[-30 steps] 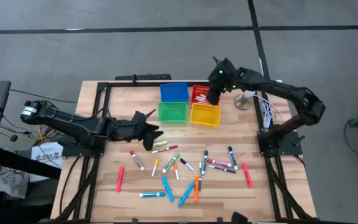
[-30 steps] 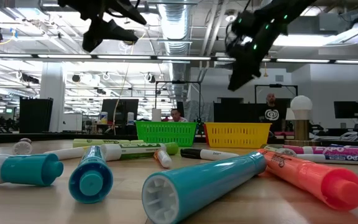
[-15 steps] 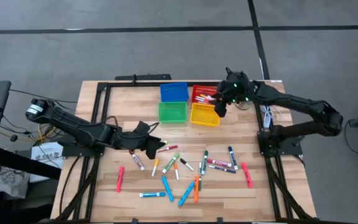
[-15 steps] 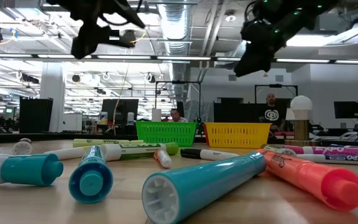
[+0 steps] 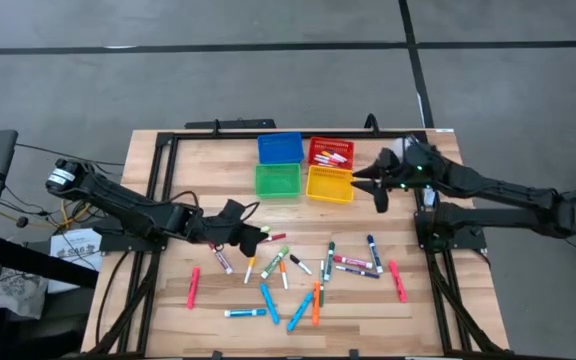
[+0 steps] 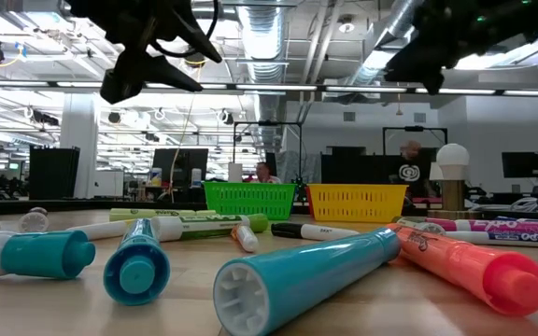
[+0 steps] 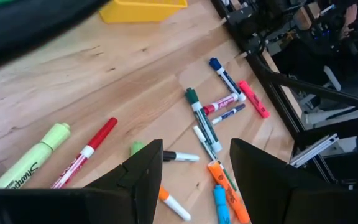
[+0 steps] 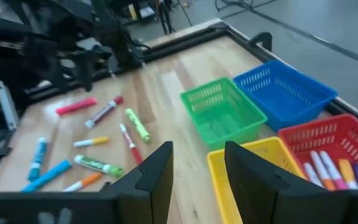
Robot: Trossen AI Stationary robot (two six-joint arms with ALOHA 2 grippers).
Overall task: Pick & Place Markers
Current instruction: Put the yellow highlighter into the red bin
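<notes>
Several markers (image 5: pixel 298 270) lie scattered flat on the wooden table's near half. A few more lie inside the red bin (image 5: pixel 330 152). My left gripper (image 5: pixel 256 238) hovers open just left of the scatter, above a red marker (image 7: pixel 86 152) and a light-green highlighter (image 7: pixel 33 158). Nothing is between its fingers (image 7: pixel 145 174). My right gripper (image 5: pixel 370 185) hangs open in the air just right of the yellow bin (image 5: pixel 329 183), pointing toward the table's left. It is empty too, and its wrist view shows both its fingers (image 8: pixel 157 177).
Four small bins stand in a square at the table's far middle: blue (image 5: pixel 280 148), red, green (image 5: pixel 277 180) and yellow. A white round-headed object (image 6: pixel 453 177) stands at the far right. Black frame rails (image 5: pixel 158 170) run along the table's edges. People sit in the room behind.
My right gripper has swung from above the red and yellow bins toward the table's right and near edges, and now hangs beside the yellow bin. My left gripper has moved down, toward the near edge and slightly right, rolling about its own axis. No marker has moved.
</notes>
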